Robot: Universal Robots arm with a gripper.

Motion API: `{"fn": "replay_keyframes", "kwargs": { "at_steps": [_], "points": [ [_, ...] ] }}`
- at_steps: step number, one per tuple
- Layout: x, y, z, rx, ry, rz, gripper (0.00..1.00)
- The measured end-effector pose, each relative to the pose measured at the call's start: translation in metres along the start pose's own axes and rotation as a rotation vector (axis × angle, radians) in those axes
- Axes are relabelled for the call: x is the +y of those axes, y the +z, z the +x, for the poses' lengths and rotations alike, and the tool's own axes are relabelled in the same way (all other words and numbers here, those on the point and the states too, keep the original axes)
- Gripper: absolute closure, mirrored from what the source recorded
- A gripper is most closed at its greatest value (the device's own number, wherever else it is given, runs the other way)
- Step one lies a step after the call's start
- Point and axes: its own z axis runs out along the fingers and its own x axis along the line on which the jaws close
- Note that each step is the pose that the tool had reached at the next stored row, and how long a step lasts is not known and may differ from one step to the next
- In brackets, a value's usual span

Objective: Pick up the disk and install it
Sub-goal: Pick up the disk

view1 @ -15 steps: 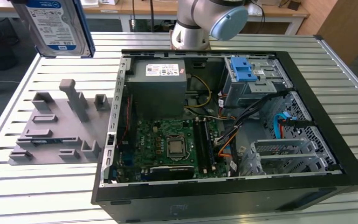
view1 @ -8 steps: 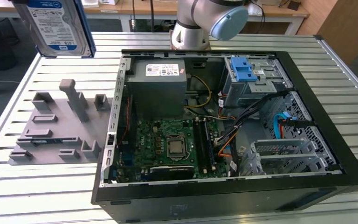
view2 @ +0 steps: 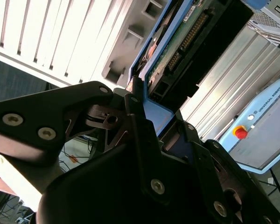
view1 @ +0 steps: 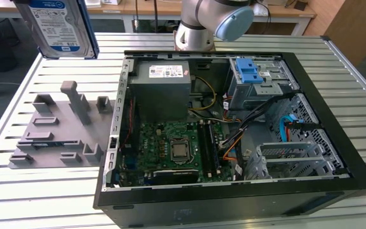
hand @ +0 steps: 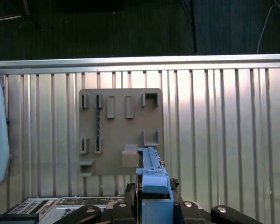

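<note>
**Disk in grasp, held clear of the chassis**

The slatted table (view1: 361, 95) carries the open computer case (view1: 234, 200) and, on the exterior view's left, a grey fixture board (view1: 49, 138). The disk (view1: 61, 24) hangs above the table's far corner, well apart from the case. In the first wrist view it stands edge-on over the board.

Handling:
- The gripper (view2: 154, 114) has its fingers (view2: 139, 126) closed on the blue carrier frame at one short end of the disk.
- The metal body is judged rigid and fairly heavy for its size, so an end grip loads the plastic frame with leverage.
- The frame is judged smooth and somewhat flexible, so the disk may slip or twist if knocked.
- The circuit side and connector pins are exposed in the second wrist view and are judged fragile. Keep contact on the frame edges only.

Not determinable:
- The picture edge cuts off the top of the disk in the exterior view.
- The gripper body hides the pad contact faces.
- Cables obscure the interior of the drive cage (view1: 259, 83)
</note>
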Motion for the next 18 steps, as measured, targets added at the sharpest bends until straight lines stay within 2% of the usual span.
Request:
{"fn": "replay_keyframes", "kwargs": {
  "at_steps": [10, 18],
  "points": [
    [-0.0033, -0.0001, -0.0001, 0.0000, 0.000, -0.0001, 0.64],
    [-0.0129, -0.0002, -0.0005, 0.0001, 0.000, -0.0001, 0.64]
  ]
}}
